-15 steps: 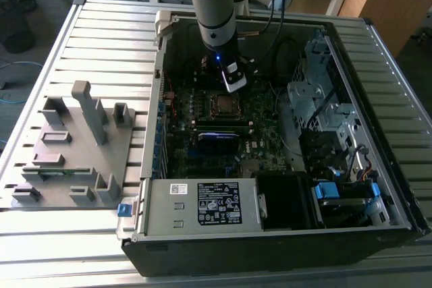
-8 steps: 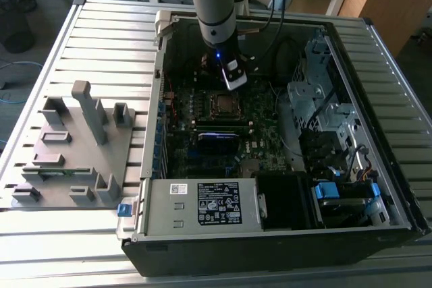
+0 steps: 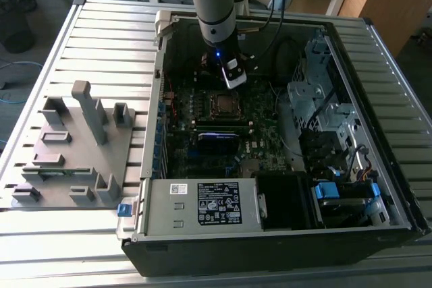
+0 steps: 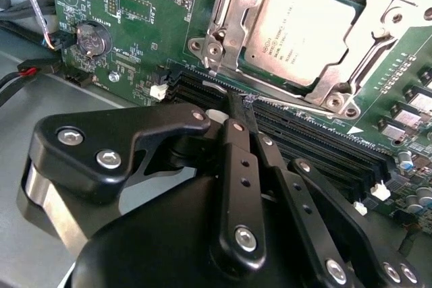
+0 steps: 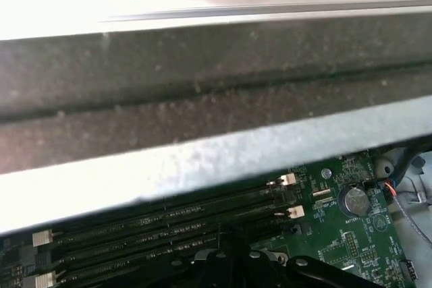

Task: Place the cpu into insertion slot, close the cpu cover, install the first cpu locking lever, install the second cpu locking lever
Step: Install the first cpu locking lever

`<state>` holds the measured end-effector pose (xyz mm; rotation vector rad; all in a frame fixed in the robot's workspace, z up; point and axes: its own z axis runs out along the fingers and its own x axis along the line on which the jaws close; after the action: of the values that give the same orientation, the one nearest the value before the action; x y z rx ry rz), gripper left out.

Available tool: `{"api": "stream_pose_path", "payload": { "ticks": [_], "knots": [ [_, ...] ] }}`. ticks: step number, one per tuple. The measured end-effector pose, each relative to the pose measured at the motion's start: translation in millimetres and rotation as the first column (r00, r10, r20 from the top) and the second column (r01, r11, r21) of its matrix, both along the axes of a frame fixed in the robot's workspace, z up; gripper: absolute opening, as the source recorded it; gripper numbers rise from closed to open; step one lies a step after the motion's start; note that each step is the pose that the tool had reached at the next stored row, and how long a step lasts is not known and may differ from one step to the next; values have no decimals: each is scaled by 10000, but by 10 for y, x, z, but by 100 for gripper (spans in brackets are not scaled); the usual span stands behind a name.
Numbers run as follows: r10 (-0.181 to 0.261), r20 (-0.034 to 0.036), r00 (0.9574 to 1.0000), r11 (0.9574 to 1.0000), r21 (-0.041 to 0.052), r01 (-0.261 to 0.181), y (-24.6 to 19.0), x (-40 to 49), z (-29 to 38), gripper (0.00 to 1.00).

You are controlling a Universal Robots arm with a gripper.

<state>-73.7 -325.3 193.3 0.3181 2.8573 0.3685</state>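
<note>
Seen from above in the exterior view: open computer case (image 3: pixel 378 65) lying flat on a slatted table (image 3: pixel 101 38), arm reaching down from the far side, gripper (image 3: pixel 234 75) low over the green motherboard (image 3: pixel 263 133), just beyond the socket.

Closer in the second wrist view: cpu (image 4: pixel 300 32) seated in the insertion slot (image 4: pixel 236 55), silver cpu cover (image 4: pixel 226 5) lying flat around it. Gripper (image 4: pixel 236 102) with black fingers (image 4: pixel 237 160) drawn together and nothing seen between them, tips right beside a thin silver lever (image 4: pixel 297 104) along the socket's edge; cannot tell whether touching.

In the first wrist view: long memory slots (image 5: pixel 169 227), a coin battery (image 5: pixel 354 200) and the dark case wall (image 5: pixel 202 99) looming close.

Around it: grey fixture block (image 3: pixel 74 146) well apart at the exterior view's left, power supply (image 3: pixel 202 204) along the near side, drive cage (image 3: pixel 317 92) and cables at the exterior view's right.

Room to move bounded by case walls on all sides, open only upward.
</note>
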Motion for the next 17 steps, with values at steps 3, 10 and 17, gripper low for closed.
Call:
{"api": "stream_pose_path", "payload": {
  "ticks": [3,10,17],
  "knots": [
    [-1,1,10000,10000,-1,1,0,0,0,10],
    [-1,-1,10000,10000,-49,1,-10,0,-6,10],
    [-1,0,10000,10000,-92,1,-11,0,-13,10]
  ]
}}
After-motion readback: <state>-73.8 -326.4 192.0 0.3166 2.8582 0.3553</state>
